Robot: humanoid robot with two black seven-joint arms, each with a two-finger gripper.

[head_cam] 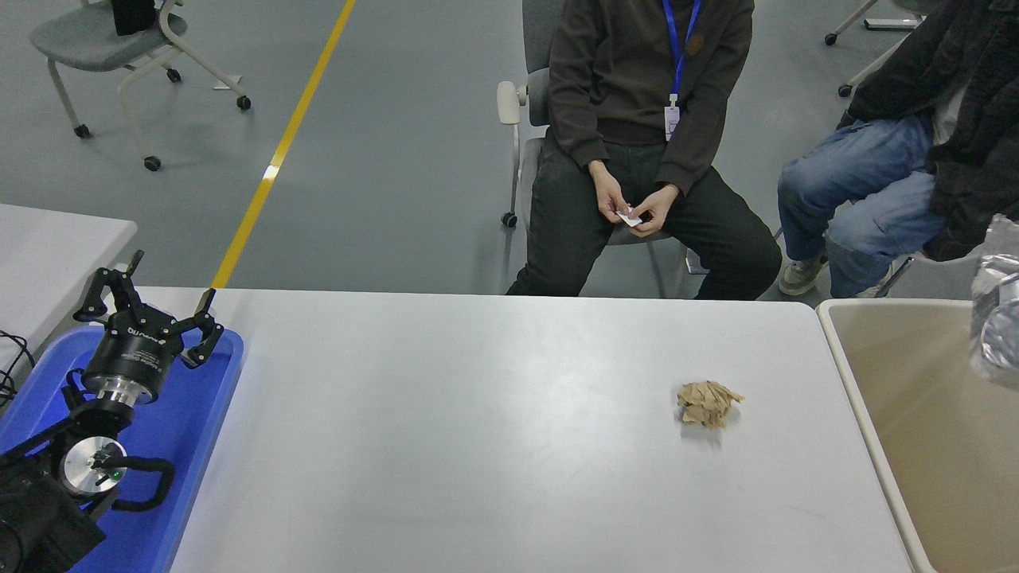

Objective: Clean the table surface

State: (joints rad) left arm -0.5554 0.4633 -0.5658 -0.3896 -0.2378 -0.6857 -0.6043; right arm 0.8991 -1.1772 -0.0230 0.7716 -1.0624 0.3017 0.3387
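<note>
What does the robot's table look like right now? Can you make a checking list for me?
Surface: table surface, light grey-white, mostly bare.
Job's things: crumpled brown paper wad lying right of centre.
Clutter: silver foil bag at the right edge, over the beige bin.
End effectors: left end effector open, parked over the blue tray; right one not in view.
Cables: black cable at far left.
Surroundings: two seated people, wheeled chair, yellow floor line.

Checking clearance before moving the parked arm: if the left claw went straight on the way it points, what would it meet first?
Probably nothing on the table: the left claw points past the blue tray toward open floor, though depth is unclear.
</note>
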